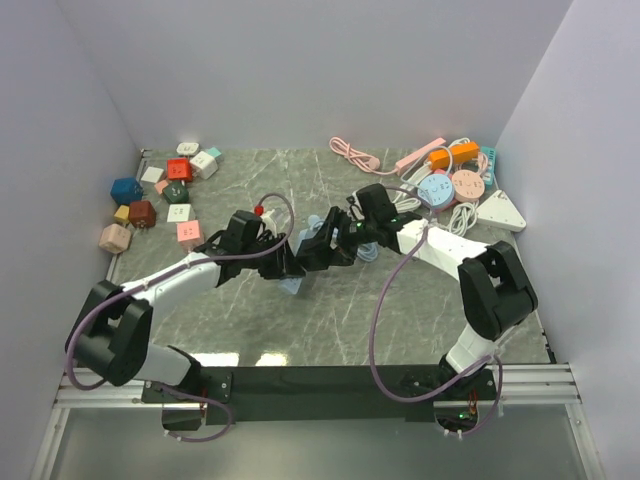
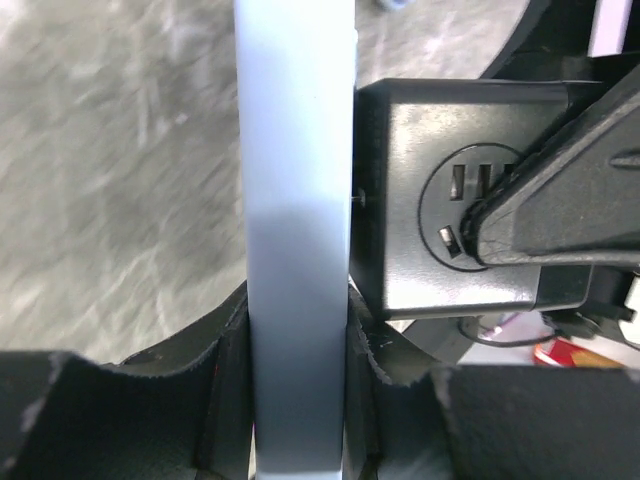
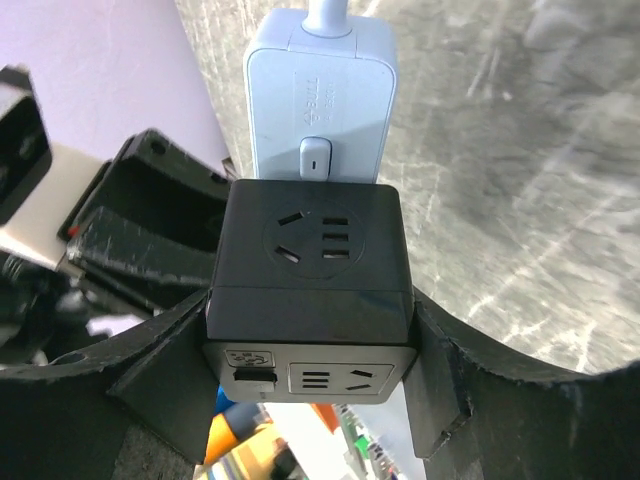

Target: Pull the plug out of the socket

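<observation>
A black cube plug (image 3: 310,265) sits between my right gripper's (image 3: 310,330) pads, which are shut on its sides. A pale blue-white power strip (image 3: 318,110) sits flat against the plug's far face. My left gripper (image 2: 298,320) is shut on that strip (image 2: 298,200), seen edge-on, with the plug (image 2: 430,200) just to its right. In the top view the two grippers meet at the table's middle: left gripper (image 1: 285,262), right gripper (image 1: 325,250), and the plug (image 1: 295,285) between them. Both are held above the table.
Several coloured cube plugs (image 1: 160,200) lie at the back left. Power strips, round adaptors and coiled cables (image 1: 450,180) are piled at the back right, beside a white triangular piece (image 1: 500,212). White walls close in the left, back and right sides.
</observation>
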`<state>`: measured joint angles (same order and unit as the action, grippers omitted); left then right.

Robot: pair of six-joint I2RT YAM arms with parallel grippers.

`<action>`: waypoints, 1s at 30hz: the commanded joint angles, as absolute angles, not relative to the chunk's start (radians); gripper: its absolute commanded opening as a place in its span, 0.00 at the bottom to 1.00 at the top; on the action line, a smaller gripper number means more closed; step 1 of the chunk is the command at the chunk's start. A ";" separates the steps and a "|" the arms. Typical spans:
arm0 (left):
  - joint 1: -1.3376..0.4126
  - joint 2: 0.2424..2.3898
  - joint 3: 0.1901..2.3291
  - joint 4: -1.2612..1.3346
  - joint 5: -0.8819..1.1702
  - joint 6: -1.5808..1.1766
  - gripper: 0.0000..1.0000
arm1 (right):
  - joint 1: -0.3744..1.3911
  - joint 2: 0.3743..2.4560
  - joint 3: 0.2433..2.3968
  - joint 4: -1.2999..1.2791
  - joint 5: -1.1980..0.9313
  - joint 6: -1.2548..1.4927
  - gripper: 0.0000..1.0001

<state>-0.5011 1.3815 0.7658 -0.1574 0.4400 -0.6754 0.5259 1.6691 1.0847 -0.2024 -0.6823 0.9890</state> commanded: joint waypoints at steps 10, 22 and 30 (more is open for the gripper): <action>-0.379 1.466 0.795 -0.120 0.388 -0.640 0.01 | 0.405 1.571 1.085 -0.370 -1.025 0.767 0.00; -0.451 1.488 0.884 -0.112 0.354 -0.727 0.00 | 0.606 1.629 1.068 -0.059 -0.672 1.077 0.00; -0.376 1.502 0.865 -0.201 0.256 -0.632 0.00 | 0.539 1.531 1.121 -0.265 -0.722 0.927 0.00</action>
<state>-0.4252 1.5028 0.8501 -0.2092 0.3218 -0.6605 0.5804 1.6405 1.0718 -0.2020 -0.6594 1.0000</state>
